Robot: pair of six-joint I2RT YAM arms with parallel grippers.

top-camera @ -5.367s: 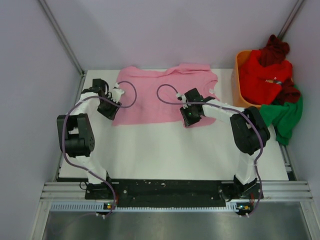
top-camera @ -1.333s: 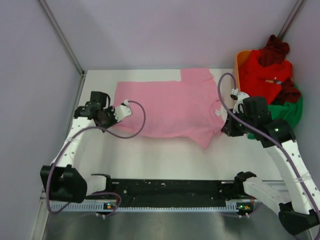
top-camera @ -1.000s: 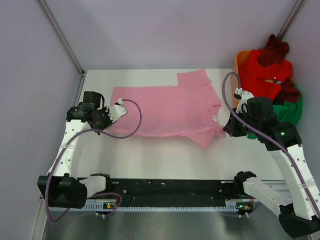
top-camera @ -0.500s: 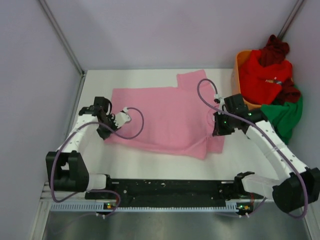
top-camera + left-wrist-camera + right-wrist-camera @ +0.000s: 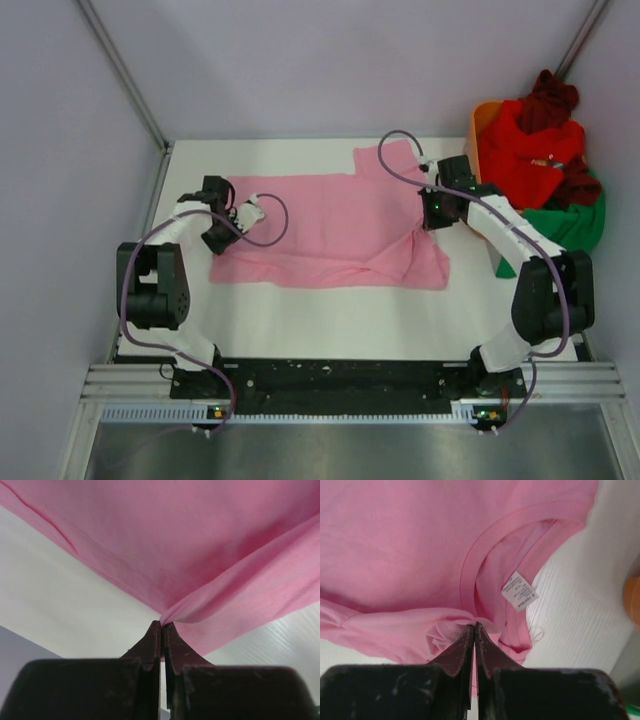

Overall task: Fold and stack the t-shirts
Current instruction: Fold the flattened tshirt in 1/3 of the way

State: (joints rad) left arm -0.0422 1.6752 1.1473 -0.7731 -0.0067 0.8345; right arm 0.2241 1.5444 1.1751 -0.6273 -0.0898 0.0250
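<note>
Shirt pinched at both ends, mid-table.
Top: limp, light pink cloth; left gripper at 9 o'clock, right gripper at 3. Left wrist: jaws clamped on hem. Right wrist: jaws clamped beside collar; seamed edges should hold best.

Top view: the left arm rises from its base, bends sharply at the dark elbow joint and runs its white forearm forward and inward to the left gripper, which is held low. The right arm mirrors it, with the elbow out to the side and the forearm angled forward and inward to the right gripper.

Wrist views: the left gripper has both black fingers pressed together, pinching a pucker of the pink t-shirt. The right gripper is likewise clamped, with its fingers meeting on a gathered fold beside the collar.
</note>
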